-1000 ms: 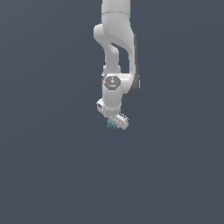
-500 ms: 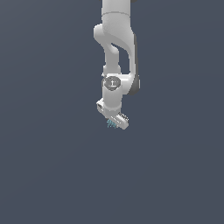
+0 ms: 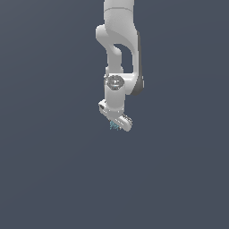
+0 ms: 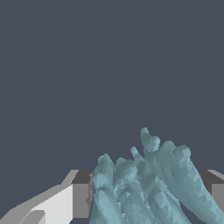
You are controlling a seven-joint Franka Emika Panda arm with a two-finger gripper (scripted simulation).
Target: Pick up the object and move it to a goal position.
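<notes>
Against a plain dark slate-grey backdrop, the white-grey robot arm [image 3: 119, 49] hangs down from the top edge of the exterior view, its links stacked almost vertically. At its lower end sits the gripper [image 3: 117, 124], tilted so that its white body slopes down toward the exterior view's right. Just beneath that body a tiny teal-blue object [image 3: 115, 126] shows as a streaky tuft, touching the underside of the hand and far smaller than it.

Seen from the wrist view, the object [image 4: 144, 188] is a cluster of pale teal, jagged, finger-like spikes that fills the space between the two fingers [image 4: 81, 199], one grey-and-white pad on each side and both pressed against it. The claw is thus clamped on the object, which is held in the air with only the uniform dark background around it
</notes>
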